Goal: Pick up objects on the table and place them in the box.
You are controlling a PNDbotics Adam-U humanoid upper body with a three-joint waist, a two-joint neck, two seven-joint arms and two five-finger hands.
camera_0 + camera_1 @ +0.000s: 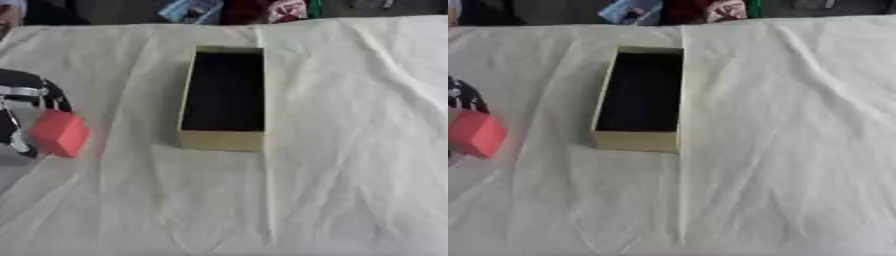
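Edges and blur hide most of the left robot hand.

The left robot hand [26,107] runs off the frame's left side, its fingers too smeared to read against the red block [59,133]; the coloured things [633,10] beyond the worktop [350,150] are cropped and unidentifiable.

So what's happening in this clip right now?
The robot's left hand is at the left edge of the table, its fingers curled round a red block that it holds beside the box, not over it. The long tan box sits open in the middle of the white cloth, its dark inside apparently holding nothing yet. The right hand is not in view. Nothing else to pick up shows on the cloth.
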